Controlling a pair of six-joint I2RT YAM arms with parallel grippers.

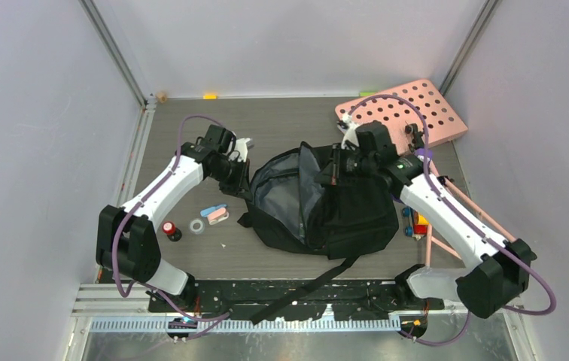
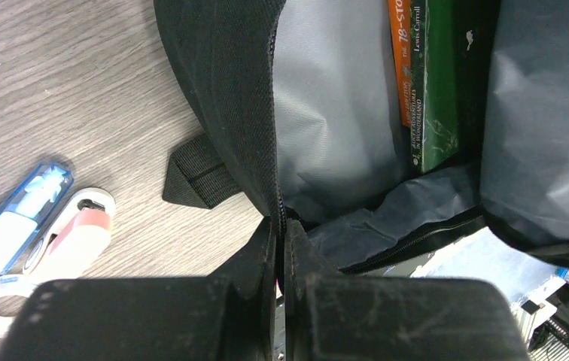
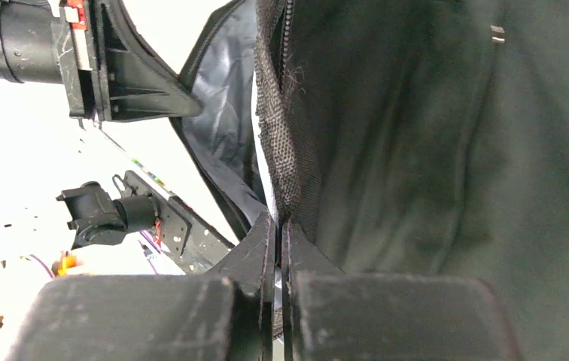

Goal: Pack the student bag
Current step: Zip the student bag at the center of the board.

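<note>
Both pincers point(image 2: 280, 227) point(image 3: 278, 222) tight on student bag point(image 1: 357, 218) rim

1. The top camera is looking down from behind, taking in the whole tabletop point(image 1: 281, 124).
2. Both wrist cameras are peering closely at the student bag point(image 1: 357, 214) rim, also visible overhead.

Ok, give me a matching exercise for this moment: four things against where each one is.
Things:
1. bag
2. green book
3. tape roll
4. pink board

Places:
A. far right corner of the table
B. flat on the table, left of the bag
C. inside the bag
D. rim pinched by the left claw and the right claw

Pairs: 1-D, 2-C, 3-B, 4-A
</note>
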